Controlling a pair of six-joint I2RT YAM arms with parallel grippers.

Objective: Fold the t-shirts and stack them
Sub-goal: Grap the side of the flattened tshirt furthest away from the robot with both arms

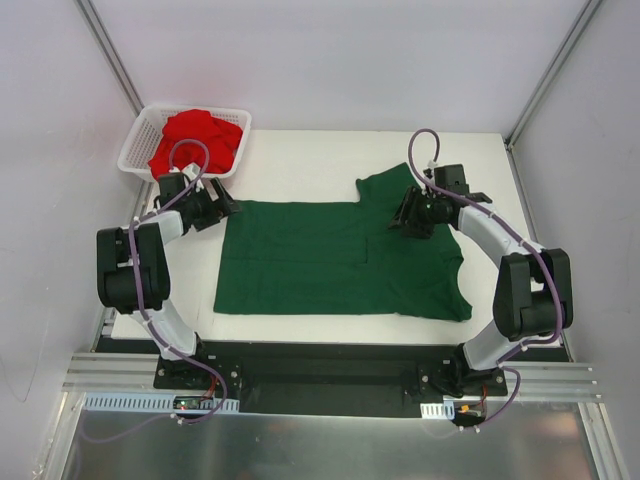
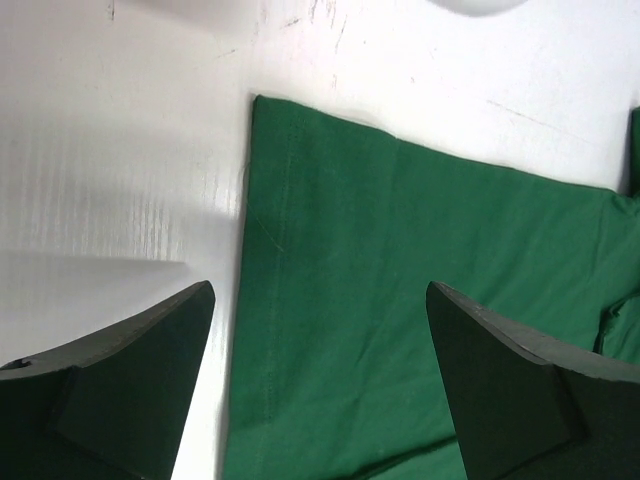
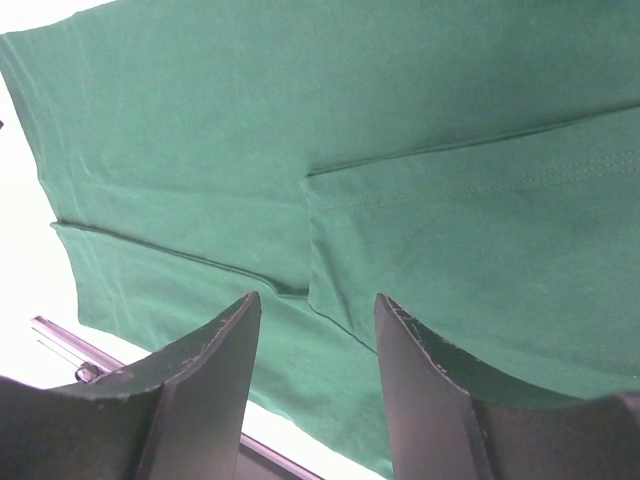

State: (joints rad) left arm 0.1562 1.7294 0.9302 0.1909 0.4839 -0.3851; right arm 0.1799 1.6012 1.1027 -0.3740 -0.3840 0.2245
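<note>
Length of the green t-shirt [image 1: 330, 262] ran left to right across the bench [image 1: 300, 165], far hem corner under the left jaws, far shoulder under the right jaws, both apart, empty.

A white plastic mesh basket [image 1: 136, 143] sits at the far left corner of a flat white table [image 1: 300, 165]. Silver aluminium rails [image 1: 110, 378] line its near edge.

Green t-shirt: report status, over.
Left end effector open, empty, over hem corner. Right end effector open, empty, above folded-in flap. Green t-shirt flat on table, partly folded. Red t-shirt heaped in white mesh basket; nothing obstructing.
</note>
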